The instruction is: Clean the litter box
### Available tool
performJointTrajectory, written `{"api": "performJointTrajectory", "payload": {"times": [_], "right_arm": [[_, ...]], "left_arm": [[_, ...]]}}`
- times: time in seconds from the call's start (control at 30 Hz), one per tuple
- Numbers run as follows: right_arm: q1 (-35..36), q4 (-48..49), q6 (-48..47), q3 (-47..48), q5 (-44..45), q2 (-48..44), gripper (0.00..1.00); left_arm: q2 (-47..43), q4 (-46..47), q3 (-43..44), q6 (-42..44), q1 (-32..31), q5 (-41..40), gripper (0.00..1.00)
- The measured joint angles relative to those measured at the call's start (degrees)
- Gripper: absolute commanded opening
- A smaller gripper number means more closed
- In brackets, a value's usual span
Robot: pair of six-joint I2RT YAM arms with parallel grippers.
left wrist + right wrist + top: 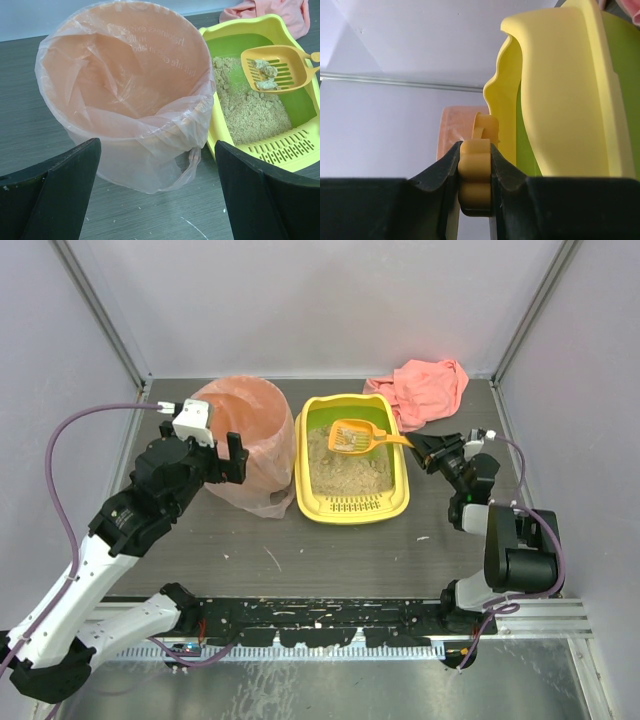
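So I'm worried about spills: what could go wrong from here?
The scoop holds clumps over the litter box and must reach the bin; a tilt could drop them on the table. The right gripper pinches only the handle's end, so the scoop might twist. The open left gripper, close to the bin, could nudge it.

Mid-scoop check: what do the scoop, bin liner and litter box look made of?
Scoop: rigid moulded plastic, orange, matte, with clean-cut slots.
Bin liner: thin plastic film, translucent pink, wrinkled and glossy, with print showing through.
Litter box: probably stiff moulded plastic, smooth with a slight sheen, with a rounded, slotted rim.
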Motion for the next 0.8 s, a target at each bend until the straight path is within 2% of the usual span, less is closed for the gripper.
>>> {"api": "performJointTrajectory", "payload": {"times": [0.1, 0.8], "right_arm": [[0.48, -2.27, -1.31, 0.96, -0.28, -0.46, 0.01], [0.35, -2.14, -0.24, 1.16, 0.76, -2.64, 0.01]], "left_arm": [[0.00, -0.04, -0.02, 0.02, 0.00, -0.09, 0.98], [-0.85, -1.05, -0.48, 0.02, 0.00, -2.16, 0.98]]}}
